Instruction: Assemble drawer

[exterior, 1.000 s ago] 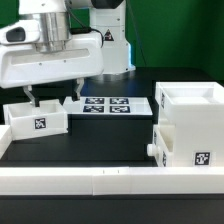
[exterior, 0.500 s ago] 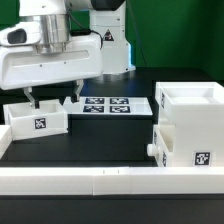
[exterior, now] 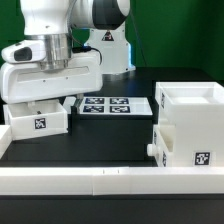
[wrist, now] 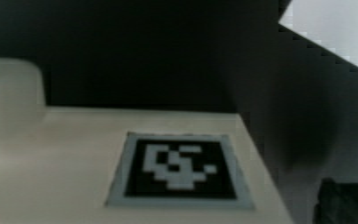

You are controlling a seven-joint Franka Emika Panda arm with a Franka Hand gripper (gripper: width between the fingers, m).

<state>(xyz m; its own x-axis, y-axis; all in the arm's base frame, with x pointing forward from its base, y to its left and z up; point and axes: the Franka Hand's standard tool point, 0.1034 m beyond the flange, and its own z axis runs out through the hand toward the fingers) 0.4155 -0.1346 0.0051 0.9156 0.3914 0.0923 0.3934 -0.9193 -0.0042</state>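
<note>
Gripping the loose tray [exterior: 38, 122] at the left of the tabletop [exterior: 100, 140] likely needs the hand [exterior: 47, 99], low over it with fingers open, squared on a wall before travel toward the housing [exterior: 190, 122] at right.

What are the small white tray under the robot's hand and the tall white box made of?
The tray looks like matte white plastic: uniform colour, thick walls, no grain. The tall housing seems the same, with equally blocky edges. Their black-and-white tags look like flat stickers or print; I cannot tell which.
</note>
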